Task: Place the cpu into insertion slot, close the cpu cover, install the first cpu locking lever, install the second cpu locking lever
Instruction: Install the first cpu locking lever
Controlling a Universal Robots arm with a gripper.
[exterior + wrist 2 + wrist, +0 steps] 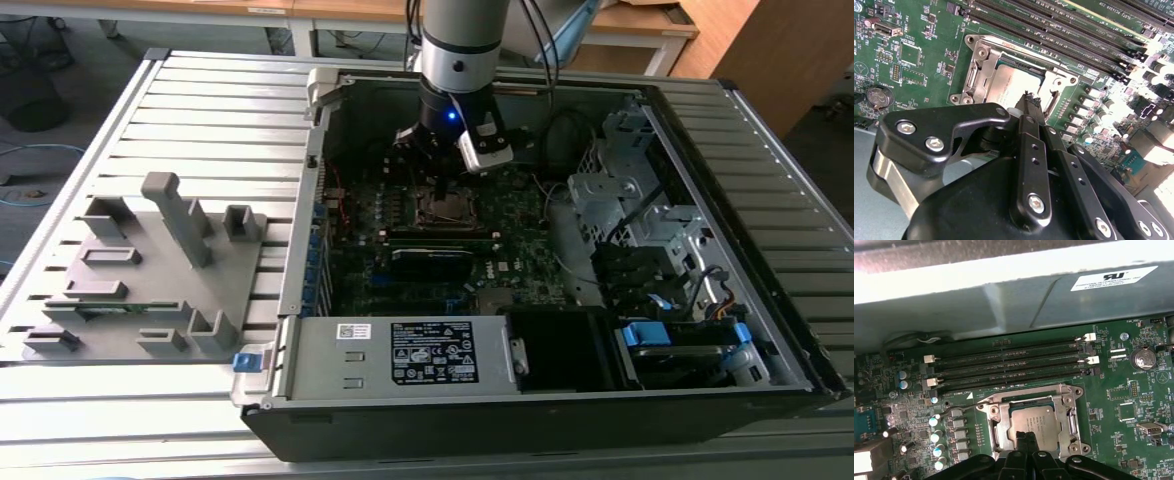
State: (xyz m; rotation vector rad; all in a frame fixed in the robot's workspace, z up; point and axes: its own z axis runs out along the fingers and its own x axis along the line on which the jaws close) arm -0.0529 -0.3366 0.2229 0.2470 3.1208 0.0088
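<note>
Inside the open computer case, my gripper (443,188) hangs over the insertion slot (451,211) on the dark green motherboard. In both wrist views the cpu (1011,86) (1037,423) lies in the slot with its dull silver top showing. The cpu cover (983,55) (996,424) lies flat around it as a silvery frame. My black fingers are shut together with nothing between them, and the gripper's (1030,101) (1026,437) tips sit just above the cpu's near edge. A thin wire lever end (948,412) sticks out beside the slot.
Long black memory slots (1009,361) run along the far side of the socket. Small capacitors (938,436) stand close beside it, and a coin battery (1143,359) sits farther off. The case wall (1004,295), power supply (400,355) and drive cage (627,200) surround the board. A grey fixture (147,270) stands on the slatted table.
</note>
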